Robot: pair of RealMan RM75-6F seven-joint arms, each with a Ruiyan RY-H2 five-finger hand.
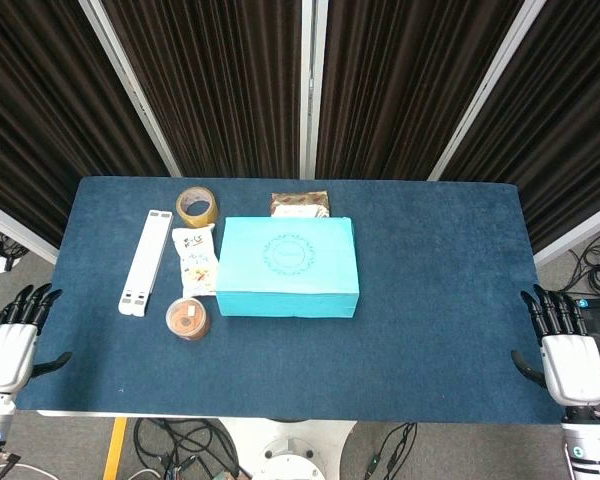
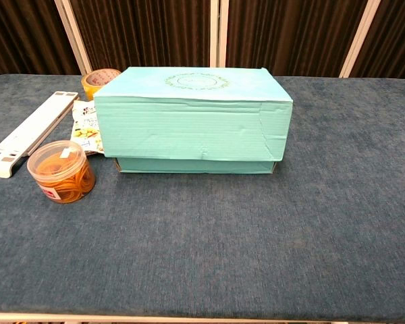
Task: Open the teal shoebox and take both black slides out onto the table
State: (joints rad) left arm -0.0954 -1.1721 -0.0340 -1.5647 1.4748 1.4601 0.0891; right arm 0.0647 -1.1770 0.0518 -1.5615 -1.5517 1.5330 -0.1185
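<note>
The teal shoebox [image 1: 289, 266] stands near the middle of the blue table, its lid down and a round emblem on top. In the chest view the shoebox [image 2: 192, 121] fills the centre, lid closed over the base. The black slides are hidden from both views. My left hand [image 1: 12, 335] hangs off the table's left front edge, fingers spread, holding nothing. Off the right front edge, my right hand [image 1: 563, 352] is likewise spread and holds nothing. Both hands are far from the box and out of the chest view.
Left of the box lie a white flat bar [image 1: 146, 260], a tape roll [image 1: 197, 206], a snack packet [image 1: 195, 260] and a round tub of rubber bands [image 1: 188, 319]. A brown packet [image 1: 300, 204] sits behind the box. Dark curtains stand behind the table [image 1: 440, 300].
</note>
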